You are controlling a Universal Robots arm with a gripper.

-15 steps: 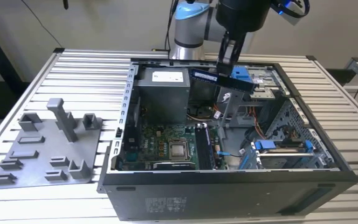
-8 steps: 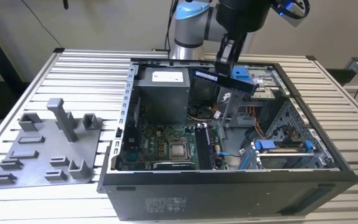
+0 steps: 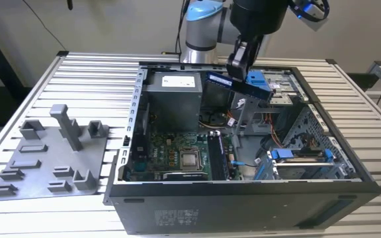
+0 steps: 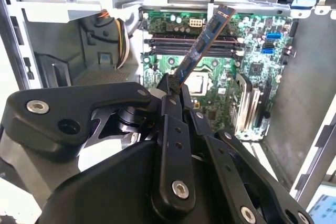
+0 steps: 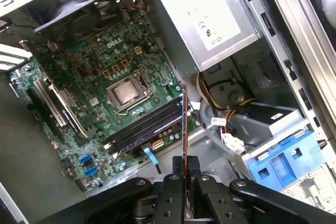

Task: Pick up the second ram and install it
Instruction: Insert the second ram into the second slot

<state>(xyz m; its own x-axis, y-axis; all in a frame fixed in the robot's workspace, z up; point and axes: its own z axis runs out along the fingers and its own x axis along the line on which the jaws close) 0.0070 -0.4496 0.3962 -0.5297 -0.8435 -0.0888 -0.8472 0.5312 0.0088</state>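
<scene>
My gripper (image 3: 238, 67) hangs above the open computer case (image 3: 243, 198), shut on the second ram (image 3: 247, 86), a long thin dark stick held tilted in the air over the case's far side. In the second wrist view the ram (image 4: 206, 40) sticks out slantwise from the gripper (image 4: 176, 88) toward the motherboard. Edge-on in the first wrist view, the ram (image 5: 185, 121) rises from the gripper (image 5: 185, 162) and points straight up the picture, past the right end of the black memory slots (image 5: 144, 129). Those slots (image 3: 217, 156) lie well below the stick, apart from it.
A grey power supply (image 3: 174, 89) fills the case's far corner, with a bare processor (image 3: 190, 159) on the green board. Blue drive brackets (image 3: 296, 154) and loose cables (image 3: 270, 121) sit on the exterior view's right. A grey fixture plate (image 3: 51, 158) with blocks lies outside the case, on that view's left.
</scene>
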